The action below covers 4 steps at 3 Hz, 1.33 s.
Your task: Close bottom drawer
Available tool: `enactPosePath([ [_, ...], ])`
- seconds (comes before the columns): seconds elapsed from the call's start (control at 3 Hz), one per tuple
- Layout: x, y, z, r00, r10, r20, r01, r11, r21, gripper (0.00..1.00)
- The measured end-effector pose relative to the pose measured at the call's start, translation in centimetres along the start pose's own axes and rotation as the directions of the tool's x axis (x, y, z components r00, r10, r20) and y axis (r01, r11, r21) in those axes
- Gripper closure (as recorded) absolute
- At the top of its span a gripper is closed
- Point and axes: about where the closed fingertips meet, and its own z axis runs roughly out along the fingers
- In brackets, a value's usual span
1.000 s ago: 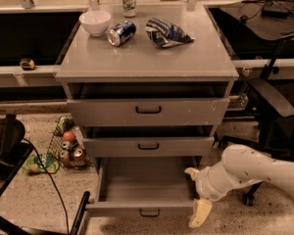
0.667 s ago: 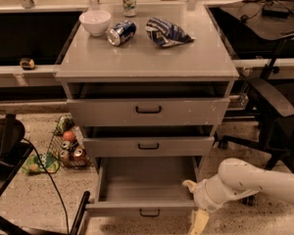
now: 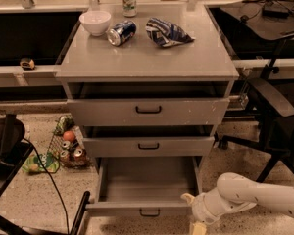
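Note:
The bottom drawer (image 3: 148,185) of the grey cabinet is pulled far out, its plain grey inside bare. Its short front panel with a small dark loop handle (image 3: 149,212) sits near the lower edge of the camera view. My gripper (image 3: 192,214) hangs at the end of the white arm (image 3: 250,196), just right of the drawer's front right corner. One cream finger (image 3: 188,198) points toward the corner and another (image 3: 197,227) points down, partly cut off.
The top drawer (image 3: 148,110) and middle drawer (image 3: 148,145) are slightly out. A bowl (image 3: 95,22), cans (image 3: 121,33) and a chip bag (image 3: 166,32) lie on the cabinet top. A wire basket of cans (image 3: 67,148) stands left. A black chair (image 3: 277,116) stands right.
My arm and gripper have sunk lower and moved a little left, closer to the bottom drawer's front right corner. The drawer has not moved.

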Motion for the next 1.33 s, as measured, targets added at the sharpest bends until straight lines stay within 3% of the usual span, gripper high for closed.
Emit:
enactPosePath([
  [0.33, 0.2, -0.1, 0.4, 1.000, 0.006, -0.004, -0.006, 1.0000, -0.007, 0.00],
  [0.67, 3.2, -0.7, 2.2, 0.999, 0.042, 0.013, -0.042, 0.9991, -0.006, 0.18],
  [1.33, 12.4, -2.6, 8.6, 0.988, 0.132, 0.077, -0.132, 0.9912, -0.007, 0.65],
])
